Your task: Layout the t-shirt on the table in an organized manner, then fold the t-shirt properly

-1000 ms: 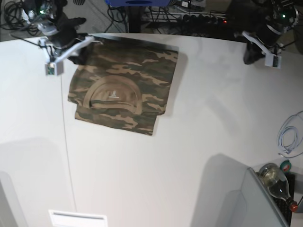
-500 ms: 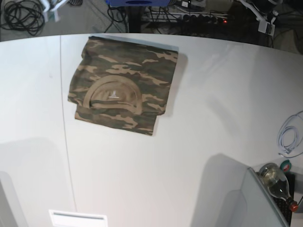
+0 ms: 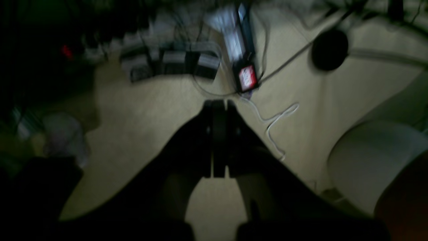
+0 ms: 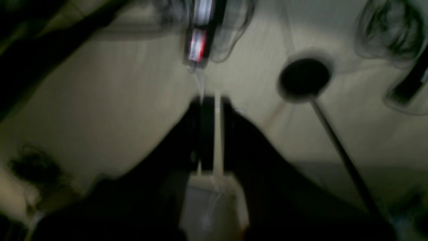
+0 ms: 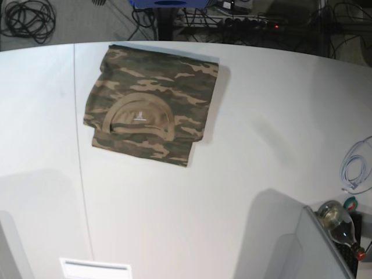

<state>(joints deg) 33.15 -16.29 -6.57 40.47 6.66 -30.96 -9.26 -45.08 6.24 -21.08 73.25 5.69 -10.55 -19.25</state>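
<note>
The t-shirt (image 5: 152, 105) lies folded into a compact block on the white worktop (image 5: 244, 174), toward the far edge and left of centre in the base view, tan neck lining and small white label facing up. It sits just right of the thin dark seam line (image 5: 80, 157), and nothing touches it. Only the base view shows the shirt and worktop; neither arm appears there.

The wrist views, both blurred, look down at a pale floor with cables and power strips instead. In the left wrist view the left hand (image 3: 219, 139) points away from the camera, its dark fingers pressed together and holding nothing. In the right wrist view the right hand (image 4: 210, 134) is nearly closed, a thin pale gap between its fingers, also holding nothing.

A coiled white cable (image 5: 356, 167) and a bottle (image 5: 340, 224) lie at the worktop's right side.
</note>
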